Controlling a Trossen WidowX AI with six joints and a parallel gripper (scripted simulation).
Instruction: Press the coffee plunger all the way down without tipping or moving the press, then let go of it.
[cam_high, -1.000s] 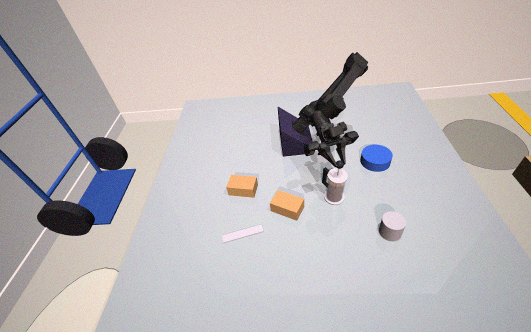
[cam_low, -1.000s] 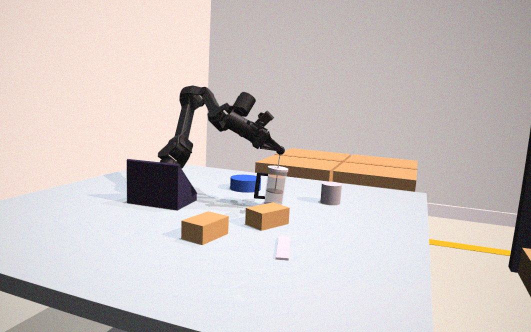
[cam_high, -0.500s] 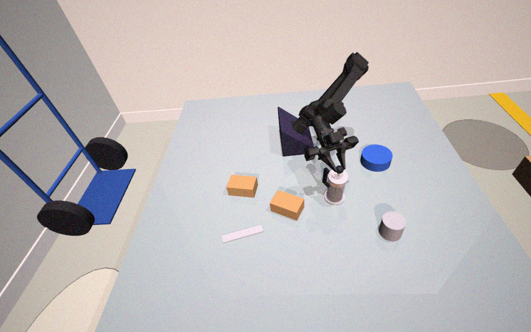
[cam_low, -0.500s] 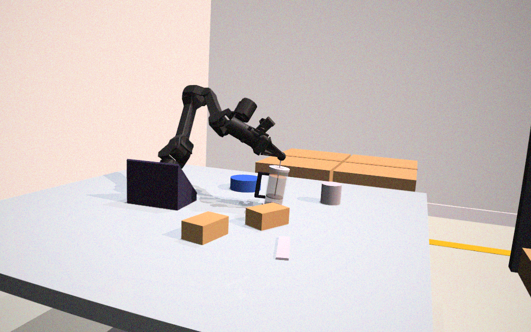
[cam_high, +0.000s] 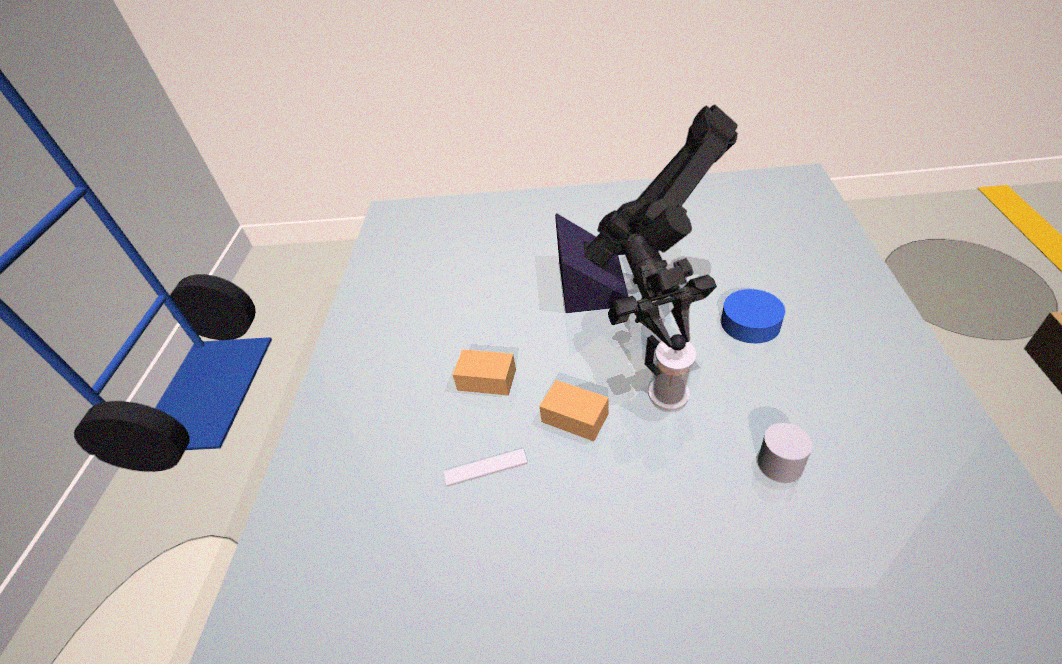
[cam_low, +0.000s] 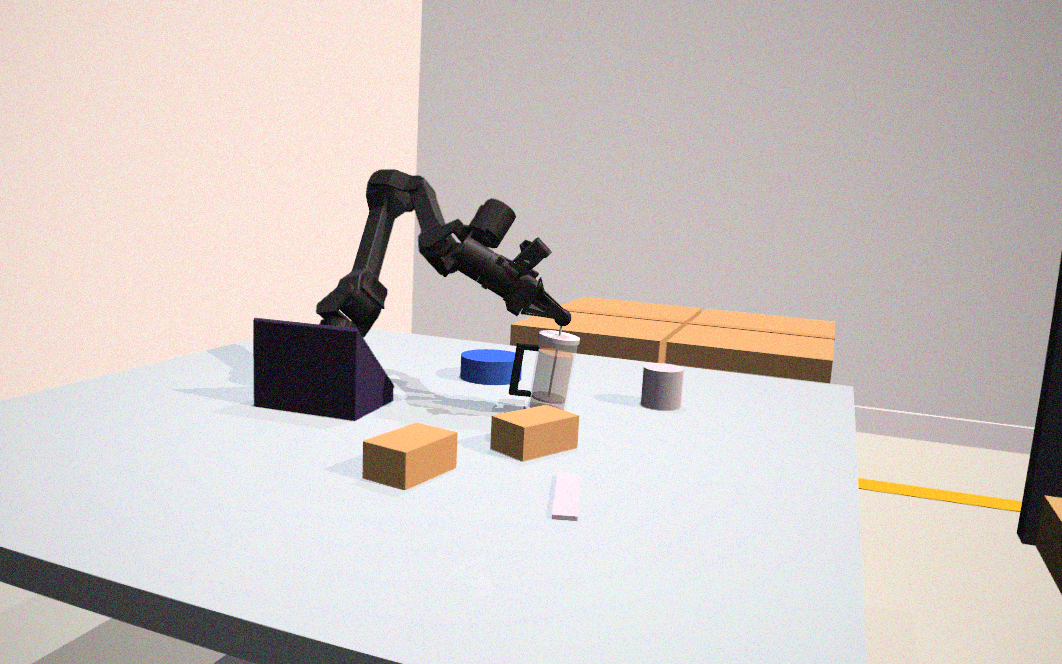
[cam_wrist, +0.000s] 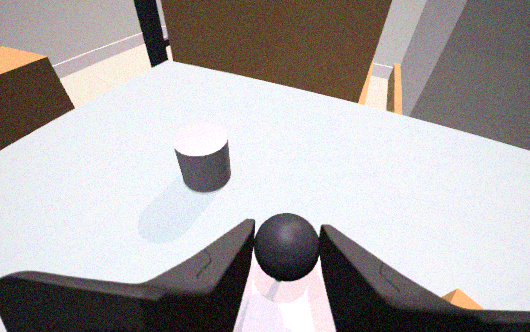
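Nearest the press (cam_low: 552, 368): two orange blocks, then pale flat strip (cam_low: 566, 494). Upright behind the blocks, lid (cam_high: 674, 357) just under the black plunger knob (cam_wrist: 286, 246). Knob clamped in the gripper (cam_wrist: 286, 240). Beyond the press, blue disc (cam_low: 487, 365), purple wedge (cam_low: 317, 368)

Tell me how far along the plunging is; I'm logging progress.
Mostly done: the knob sits just above the press lid, little rod showing. In hand: the end effector is shut on the knob, the press upright. Left: any last travel, then letting go.
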